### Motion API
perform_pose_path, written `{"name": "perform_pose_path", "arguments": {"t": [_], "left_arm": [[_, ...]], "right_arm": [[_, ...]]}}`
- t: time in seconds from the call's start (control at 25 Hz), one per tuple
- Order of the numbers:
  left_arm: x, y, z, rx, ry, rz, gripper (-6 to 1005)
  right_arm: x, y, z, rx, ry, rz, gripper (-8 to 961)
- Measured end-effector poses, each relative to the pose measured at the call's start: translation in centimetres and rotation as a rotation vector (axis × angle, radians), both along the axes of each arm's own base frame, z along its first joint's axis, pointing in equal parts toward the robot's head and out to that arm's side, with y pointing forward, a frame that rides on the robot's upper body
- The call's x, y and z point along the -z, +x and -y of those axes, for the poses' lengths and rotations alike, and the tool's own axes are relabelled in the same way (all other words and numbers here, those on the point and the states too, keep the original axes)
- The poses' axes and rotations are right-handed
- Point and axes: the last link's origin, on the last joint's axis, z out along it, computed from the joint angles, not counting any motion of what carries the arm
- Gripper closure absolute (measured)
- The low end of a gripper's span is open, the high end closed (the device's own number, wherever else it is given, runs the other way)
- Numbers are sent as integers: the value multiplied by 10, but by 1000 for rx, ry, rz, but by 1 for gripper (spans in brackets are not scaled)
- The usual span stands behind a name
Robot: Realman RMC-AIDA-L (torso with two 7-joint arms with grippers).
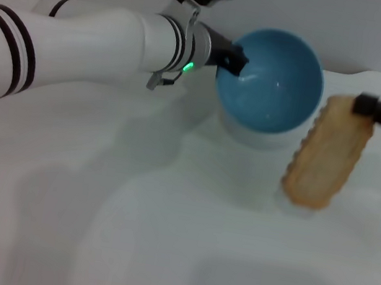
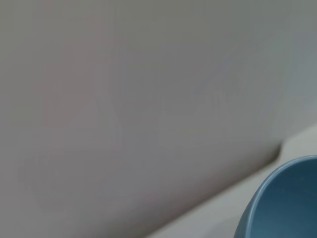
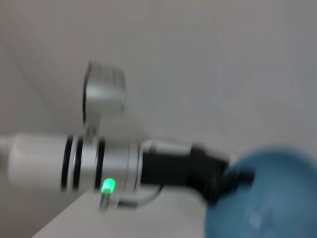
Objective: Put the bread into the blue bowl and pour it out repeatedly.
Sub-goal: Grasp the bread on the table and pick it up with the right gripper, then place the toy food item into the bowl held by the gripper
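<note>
The blue bowl (image 1: pixel 270 79) is held up off the white table and tipped so its empty inside faces me. My left gripper (image 1: pixel 235 58) is shut on its left rim. The bowl's rim also shows in the left wrist view (image 2: pixel 285 203) and, blurred, in the right wrist view (image 3: pixel 265 198). The bread (image 1: pixel 326 152) hangs lengthwise to the right of the bowl, its plain golden-tan underside towards me and its lower end clear of the table. My right gripper (image 1: pixel 365 106) is shut on its top end.
The white table (image 1: pixel 88 228) spreads below both arms. A grey wall (image 2: pixel 124 99) stands behind the bowl. My left arm (image 1: pixel 84 37) crosses the upper left of the head view and also shows in the right wrist view (image 3: pixel 99 161).
</note>
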Motion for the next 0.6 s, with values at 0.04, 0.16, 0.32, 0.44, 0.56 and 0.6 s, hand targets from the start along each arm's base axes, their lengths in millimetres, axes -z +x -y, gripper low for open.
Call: {"name": "perform_pose_path", "arguments": {"t": [0.04,0.16,0.32,0.44,0.56,0.6], "left_arm": [[1,0,2,-5,-15,-4,999],[7,9,6,-2,-67,-5,999],[13,23,12,18,-111,7,1000],[20,31,19,27,-156,10,1000],[26,37,23,32,-189,7,1000],[30,42,26,41,-210,9,1000]], "right_arm": [[-7,-2,-2,-5,30,-4,905],[-25,-1,-7,5,114,-27,907],[-38,3,-14,27,205,-50,908],[-38,4,-16,30,226,-62,907],[-33,4,-20,37,236,-80,907],[-29,4,-22,33,247,-100,907]]}}
